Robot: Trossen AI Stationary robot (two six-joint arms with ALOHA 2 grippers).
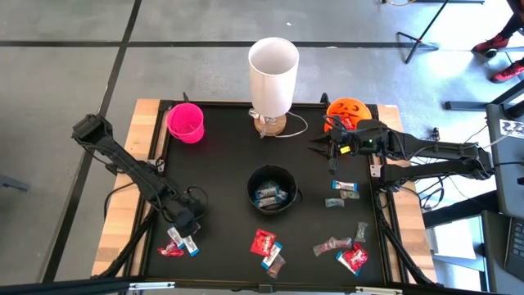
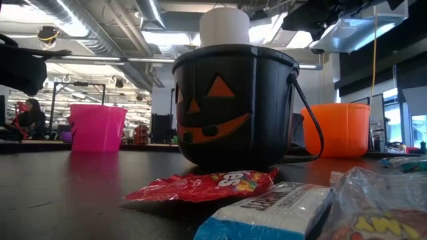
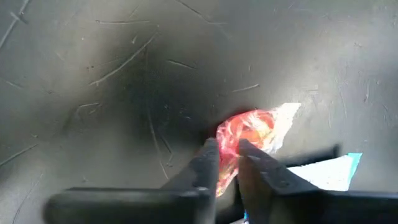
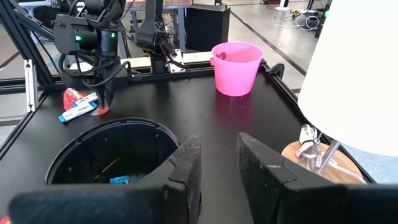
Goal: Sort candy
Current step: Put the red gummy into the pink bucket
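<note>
My left gripper (image 3: 227, 157) points down at the table's near left corner (image 1: 182, 232), shut on a small red wrapped candy (image 3: 252, 130). Beside it lie a blue-and-white bar (image 3: 326, 171) and a red packet (image 4: 74, 95). More candy lies along the near edge: a red packet (image 1: 264, 241), another red packet (image 1: 356, 258) and a brownish wrapper (image 1: 332, 245). A black pumpkin bucket (image 1: 272, 188) at the table's middle has bars in it. My right gripper (image 4: 219, 163) hangs open and empty above the table's far right (image 1: 327, 149). My left gripper pinches the red candy's wrapper at one end (image 3: 229, 146) between its two fingers, coming from above and pointing steeply down. The rest of the candy sticks out past the fingertips and lies on the black table top.
A pink cup (image 1: 186, 121) stands at the far left and an orange pumpkin bucket (image 1: 348, 111) at the far right. Between them is a tall white cylinder (image 1: 273, 65) on a wooden base. Bare black mat (image 1: 221, 164) lies between the pink cup and the black bucket.
</note>
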